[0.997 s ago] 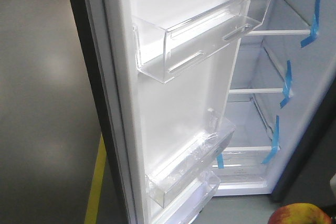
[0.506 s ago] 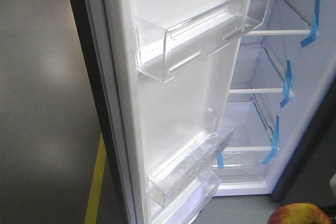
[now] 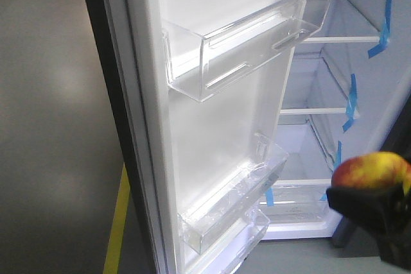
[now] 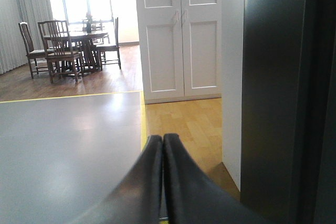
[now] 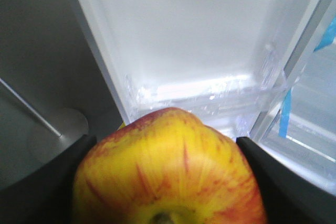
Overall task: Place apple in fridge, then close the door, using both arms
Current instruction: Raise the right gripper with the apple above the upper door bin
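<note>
Open door (image 3: 212, 113) at left, its white lining carrying clear bins (image 3: 250, 49); fridge (image 3: 314, 145) interior at right, marked with blue tape (image 3: 350, 104). At near right, before the opening, the apple (image 3: 371, 170) is clamped between the 2 fingers of the right gripper (image 5: 167, 182). The left gripper (image 4: 163, 144) has its fingers pressed together, empty.

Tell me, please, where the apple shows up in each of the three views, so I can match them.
Front view: apple at the lower right edge, gripped by the right end effector, before the open fridge.
Left wrist view: not in it; only the shut left end effector shows.
Right wrist view: fills the bottom centre.
Shared landmark, front and right wrist: blue tape on the shelf edges.
</note>
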Controlling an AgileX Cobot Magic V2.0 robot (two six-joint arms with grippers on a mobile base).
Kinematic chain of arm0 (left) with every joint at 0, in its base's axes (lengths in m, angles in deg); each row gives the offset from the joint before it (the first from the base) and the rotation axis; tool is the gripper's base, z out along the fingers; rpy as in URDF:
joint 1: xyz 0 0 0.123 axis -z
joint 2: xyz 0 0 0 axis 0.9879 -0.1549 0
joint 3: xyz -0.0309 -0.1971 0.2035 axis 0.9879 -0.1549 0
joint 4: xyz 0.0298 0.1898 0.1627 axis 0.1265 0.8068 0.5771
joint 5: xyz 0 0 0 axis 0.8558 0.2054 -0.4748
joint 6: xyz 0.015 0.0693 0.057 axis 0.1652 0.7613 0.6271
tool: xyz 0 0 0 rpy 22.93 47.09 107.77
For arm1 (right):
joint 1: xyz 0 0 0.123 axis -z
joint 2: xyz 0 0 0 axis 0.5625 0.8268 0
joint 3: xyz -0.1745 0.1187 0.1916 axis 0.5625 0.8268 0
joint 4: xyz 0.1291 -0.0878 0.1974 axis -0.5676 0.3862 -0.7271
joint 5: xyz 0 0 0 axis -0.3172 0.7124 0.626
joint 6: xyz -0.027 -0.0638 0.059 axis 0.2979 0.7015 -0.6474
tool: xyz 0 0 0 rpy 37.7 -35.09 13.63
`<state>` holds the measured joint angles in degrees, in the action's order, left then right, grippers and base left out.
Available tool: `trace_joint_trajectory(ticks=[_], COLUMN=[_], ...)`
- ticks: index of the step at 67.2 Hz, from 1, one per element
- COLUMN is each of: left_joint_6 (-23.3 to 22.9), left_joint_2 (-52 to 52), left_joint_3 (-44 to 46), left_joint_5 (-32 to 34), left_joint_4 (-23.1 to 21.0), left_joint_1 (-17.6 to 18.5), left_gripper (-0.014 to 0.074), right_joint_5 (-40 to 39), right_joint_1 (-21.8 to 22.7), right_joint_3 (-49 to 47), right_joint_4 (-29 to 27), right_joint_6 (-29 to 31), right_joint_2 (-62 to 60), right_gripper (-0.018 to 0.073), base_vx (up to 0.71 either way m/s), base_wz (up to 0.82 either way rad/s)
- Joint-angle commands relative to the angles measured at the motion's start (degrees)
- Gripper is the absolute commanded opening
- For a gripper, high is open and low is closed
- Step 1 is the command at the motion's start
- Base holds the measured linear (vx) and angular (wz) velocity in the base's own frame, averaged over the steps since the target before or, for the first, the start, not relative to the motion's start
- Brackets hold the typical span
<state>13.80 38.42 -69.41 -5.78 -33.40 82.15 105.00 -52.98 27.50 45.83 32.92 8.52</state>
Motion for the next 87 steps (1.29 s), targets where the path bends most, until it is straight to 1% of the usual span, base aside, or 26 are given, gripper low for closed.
trace_joint_trajectory(ticks=[1, 12, 23, 42, 54, 65, 78, 87], left_joint_6=[-0.02, -0.02, -0.02, -0.02, -0.02, -0.02, -0.02, -0.02], left_joint_2=[0.84, 0.84, 0.84, 0.84, 0.84, 0.84, 0.84, 0.84], left_joint_3=[0.97, 0.97, 0.97, 0.97, 0.97, 0.97, 0.97, 0.97], left_joint_5=[4.07, 4.07, 4.07, 4.07, 4.07, 4.07, 4.07, 4.07], left_joint_4=[-0.5, -0.5, -0.5, -0.5, -0.5, -0.5, -0.5, -0.5], left_joint_1=[0.08, 0.08, 0.08, 0.08, 0.08, 0.08, 0.08, 0.08], left_gripper=[-0.0006, -0.0006, -0.0006, -0.0006, -0.0006, -0.0006, -0.0006, -0.0006], right_joint_5=[-4.13, -3.43, -1.05, -0.17, 0.41, 0.59, 0.57, 2.3], right_joint_1=[-0.02, -0.02, -0.02, -0.02, -0.02, -0.02, -0.02, -0.02], right_joint_3=[-8.83, -23.02, -37.74, -55.0, -62.38, -66.18, -67.49, -67.49], right_joint_4=[-0.24, -0.29, -0.34, -0.34, -0.28, -0.22, -0.01, 0.17], right_joint_6=[0.32, 0.32, 0.32, 0.32, 0.32, 0.32, 0.59, 0.59], right_joint_2=[4.5, 13.5, 22.08, 34.15, 41.61, 47.31, 51.53, 52.86], right_gripper=[0.0029, 0.0034, 0.0039, 0.0048, 0.0055, 0.0062, 0.0071, 0.0105], base_vx=[0.0, 0.0, 0.0, 0.0, 0.0, 0.0, 0.0, 0.0], base_wz=[0.0, 0.0, 0.0, 0.0, 0.0, 0.0, 0.0, 0.0])
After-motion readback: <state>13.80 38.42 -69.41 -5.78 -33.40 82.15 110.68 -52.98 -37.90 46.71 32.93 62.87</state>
